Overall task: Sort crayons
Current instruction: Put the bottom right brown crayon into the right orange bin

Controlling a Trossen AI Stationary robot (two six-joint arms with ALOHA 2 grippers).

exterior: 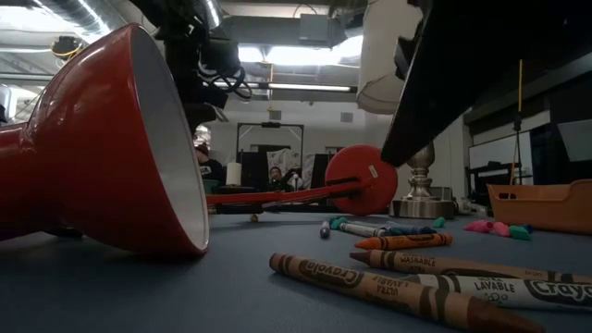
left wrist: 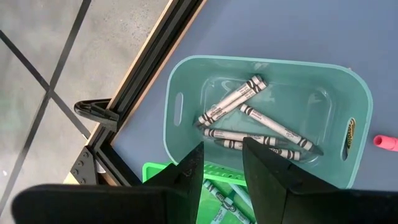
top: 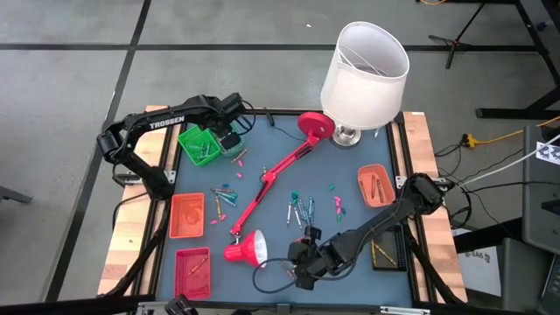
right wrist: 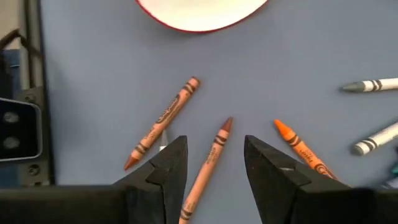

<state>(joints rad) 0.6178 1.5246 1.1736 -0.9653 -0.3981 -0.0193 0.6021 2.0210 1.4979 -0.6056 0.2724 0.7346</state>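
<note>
Crayons lie scattered on the blue mat (top: 350, 157). In the right wrist view two brown crayons (right wrist: 163, 121) (right wrist: 208, 162) and an orange crayon (right wrist: 303, 148) lie flat beside the red lamp shade (top: 248, 249). My right gripper (right wrist: 216, 165) hangs open near the table's near edge (top: 302, 258), its fingers on either side of the second brown crayon without touching it. At the far left my left gripper (left wrist: 222, 165) is open and holds nothing, above the edge where a green bin (top: 201, 144) meets a teal bin (left wrist: 267, 118) holding several grey crayons (left wrist: 233, 99).
A long red lamp arm (top: 271, 179) crosses the mat's middle. A white-shaded table lamp (top: 365, 74) stands at the far edge. Orange bins (top: 186, 214) (top: 376, 185), a red bin (top: 193, 271) and a black bin (top: 387, 249) stand along the sides. Loose crayons (top: 302, 208) lie mid-mat.
</note>
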